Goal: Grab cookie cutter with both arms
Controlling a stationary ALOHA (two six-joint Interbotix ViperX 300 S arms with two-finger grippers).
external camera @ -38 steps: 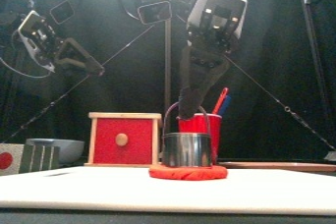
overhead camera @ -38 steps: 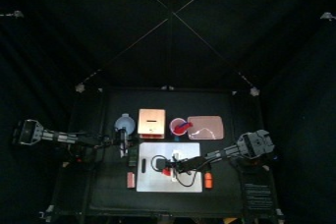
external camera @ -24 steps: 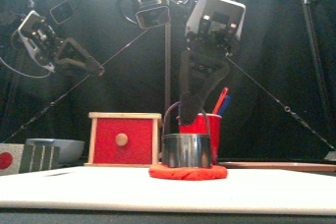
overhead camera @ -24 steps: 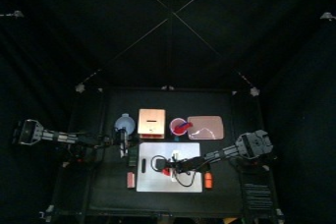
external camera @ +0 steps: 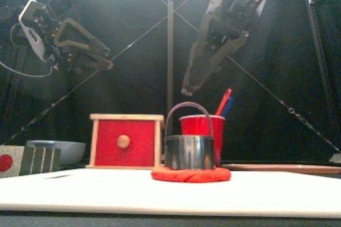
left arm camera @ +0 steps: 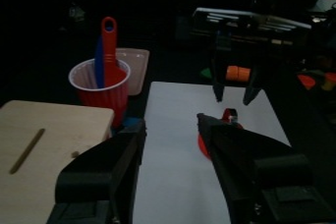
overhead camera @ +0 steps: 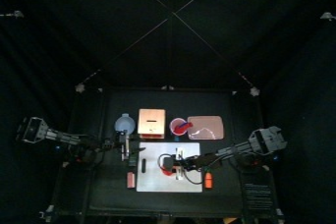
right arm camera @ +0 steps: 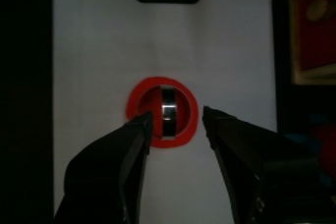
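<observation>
Front view frames show the right gripper (external camera: 190,84) raised off the cookie cutter (external camera: 190,174) since a moment ago, jaws spread and empty, while the left gripper (left arm camera: 168,141), likewise parted, is held at its nine o'clock, so neither grasp is yet made.

Black curtains (external camera: 286,62) all round, small black table (overhead camera: 98,194), dim light on the curtains
</observation>
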